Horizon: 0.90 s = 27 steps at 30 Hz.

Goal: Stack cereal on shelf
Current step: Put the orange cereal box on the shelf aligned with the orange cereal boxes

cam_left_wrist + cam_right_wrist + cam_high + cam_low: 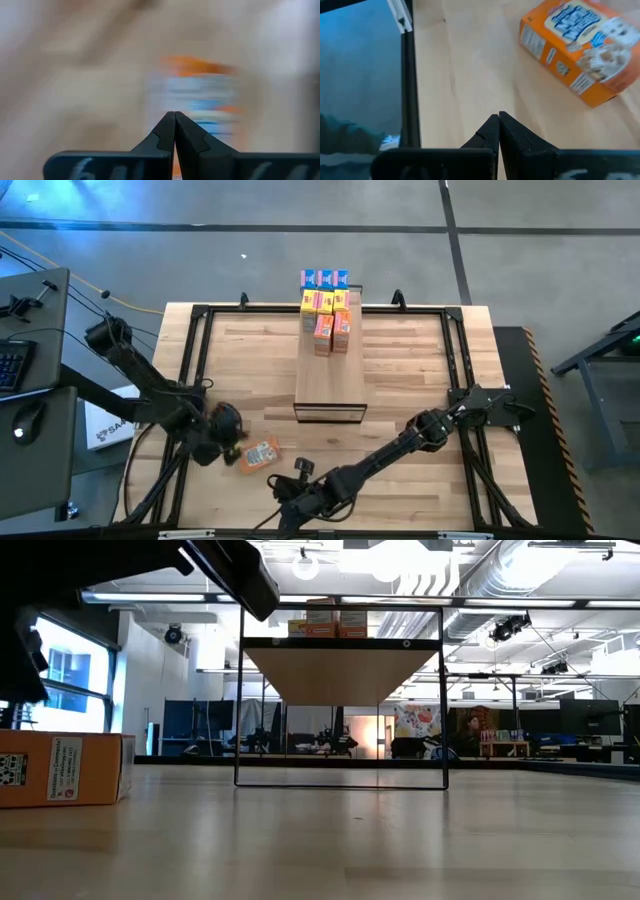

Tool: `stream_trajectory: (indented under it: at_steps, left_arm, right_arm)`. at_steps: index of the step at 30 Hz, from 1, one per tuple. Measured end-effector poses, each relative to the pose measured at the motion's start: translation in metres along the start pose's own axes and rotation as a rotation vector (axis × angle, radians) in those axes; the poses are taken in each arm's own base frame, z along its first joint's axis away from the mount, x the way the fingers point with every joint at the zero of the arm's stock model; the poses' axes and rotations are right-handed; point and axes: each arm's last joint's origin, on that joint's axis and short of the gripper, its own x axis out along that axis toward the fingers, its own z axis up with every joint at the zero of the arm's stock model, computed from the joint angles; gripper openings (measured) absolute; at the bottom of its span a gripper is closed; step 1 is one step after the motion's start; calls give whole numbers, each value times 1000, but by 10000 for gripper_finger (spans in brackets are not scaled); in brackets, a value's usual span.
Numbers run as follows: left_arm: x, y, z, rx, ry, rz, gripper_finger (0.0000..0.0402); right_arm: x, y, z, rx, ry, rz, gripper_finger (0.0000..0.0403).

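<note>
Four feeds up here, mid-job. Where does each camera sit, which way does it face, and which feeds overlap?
High: overhead, straight down; both arms, shelf, orange box lying by left gripper.
Low: table-top height, level across; shelf, that box.
Left wrist: behind the shut left gripper, facing the box.
Right wrist: behind the shut right gripper, same box.
All four share the box.

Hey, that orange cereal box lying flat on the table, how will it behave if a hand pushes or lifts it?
The orange cereal box looks like thin cardboard, so probably light and easily dented by a hard squeeze. Lying flat on the smooth wooden table, it would likely slide or spin rather than tip. Its flat faces should grip reasonably well.
</note>
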Motion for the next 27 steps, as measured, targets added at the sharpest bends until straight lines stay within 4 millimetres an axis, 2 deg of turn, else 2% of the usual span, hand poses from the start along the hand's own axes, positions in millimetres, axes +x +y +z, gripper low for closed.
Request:
stream_trajectory:
  at_steps: [3, 5, 10, 16, 20, 27]
  left_arm:
    - [-7, 18, 2, -53, 21, 248, 0]
    - [-3, 26, -3, -82, 54, 283, 0]
    - [16, 20, -19, -136, 90, 12, 0]
    - [29, 8, -28, -160, 127, -108, 0]
    - [34, -9, -34, -165, 144, -250, 0]
    - [38, -14, -56, -223, 214, -253, 0]
  right_arm:
    - [0, -1, 1, -14, -19, -25, 0]
    - [1, -4, 3, -10, -23, -33, 0]
    - [6, -13, 11, -15, -35, -49, 0]
    - [11, -19, 15, 8, -40, -42, 0]
    - [21, -19, 4, -1, 1, -18, 0]
    - [26, -18, -12, 16, 45, -37, 0]
